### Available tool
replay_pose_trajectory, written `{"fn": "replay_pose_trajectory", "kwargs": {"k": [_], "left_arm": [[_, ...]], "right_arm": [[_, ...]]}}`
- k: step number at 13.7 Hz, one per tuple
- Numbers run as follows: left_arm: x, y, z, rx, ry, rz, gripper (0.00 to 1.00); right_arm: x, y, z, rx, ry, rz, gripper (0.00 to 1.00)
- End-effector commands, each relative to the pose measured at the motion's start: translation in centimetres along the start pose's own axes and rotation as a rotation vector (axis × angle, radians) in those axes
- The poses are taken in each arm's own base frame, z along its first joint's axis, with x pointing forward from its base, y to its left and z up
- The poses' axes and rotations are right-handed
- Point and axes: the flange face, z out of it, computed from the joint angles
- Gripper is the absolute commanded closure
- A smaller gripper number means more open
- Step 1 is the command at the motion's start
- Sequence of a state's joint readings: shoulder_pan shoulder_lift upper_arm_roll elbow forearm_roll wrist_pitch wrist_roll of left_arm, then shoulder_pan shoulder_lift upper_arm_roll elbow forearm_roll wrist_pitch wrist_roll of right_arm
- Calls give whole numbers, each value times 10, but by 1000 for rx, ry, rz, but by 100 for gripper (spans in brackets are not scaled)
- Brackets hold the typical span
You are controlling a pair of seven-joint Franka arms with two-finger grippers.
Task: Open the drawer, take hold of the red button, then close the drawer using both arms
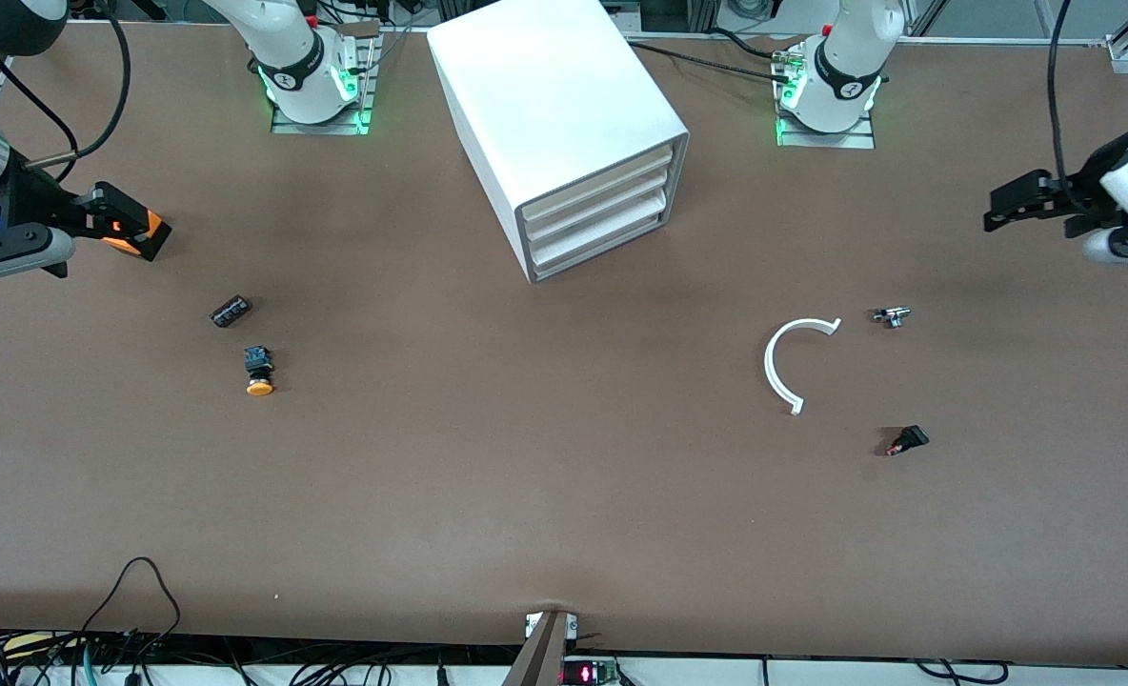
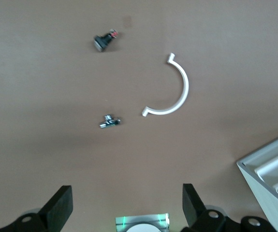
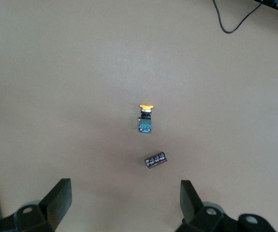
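The white cabinet (image 1: 564, 105) stands between the two arm bases, and its three drawers (image 1: 602, 214) are all shut. A corner of the cabinet also shows in the left wrist view (image 2: 274, 166). The red-capped button is not in view. My left gripper (image 1: 1002, 211) hangs open and empty over the table at the left arm's end; it also shows in the left wrist view (image 2: 126, 205). My right gripper (image 1: 111, 217) hangs open and empty at the right arm's end, and shows in the right wrist view (image 3: 124, 200).
An orange-yellow capped button (image 1: 259, 372) (image 3: 145, 118) and a black cylinder (image 1: 231, 312) (image 3: 155, 160) lie toward the right arm's end. A white half ring (image 1: 785, 367) (image 2: 177, 92), a small metal part (image 1: 892, 316) (image 2: 109, 122) and a small black switch (image 1: 907, 440) (image 2: 105, 39) lie toward the left arm's end.
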State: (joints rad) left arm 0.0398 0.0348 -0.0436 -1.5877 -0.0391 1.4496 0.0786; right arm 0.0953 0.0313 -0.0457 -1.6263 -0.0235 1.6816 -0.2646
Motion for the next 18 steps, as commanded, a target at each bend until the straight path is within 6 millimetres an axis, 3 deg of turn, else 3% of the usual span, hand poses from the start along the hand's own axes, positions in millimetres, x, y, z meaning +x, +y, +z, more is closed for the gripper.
{"fn": "replay_pose_trajectory", "kwargs": {"k": [1, 7, 12, 15, 18], "left_arm": [[9, 32, 15, -19, -48, 64, 0], [31, 106, 94, -159, -291, 194, 0], [63, 132, 181, -549, -503, 209, 0], [74, 153, 215, -691, -568, 211, 0], [78, 184, 253, -830, -594, 279, 9]], "right_arm": [[3, -1, -5, -19, 1, 10, 1], [2, -1, -4, -17, -5, 9, 1], [4, -3, -5, -20, 2, 4, 1], [3, -1, -5, -20, -1, 7, 1], [2, -1, -4, -19, -6, 9, 1]]}}
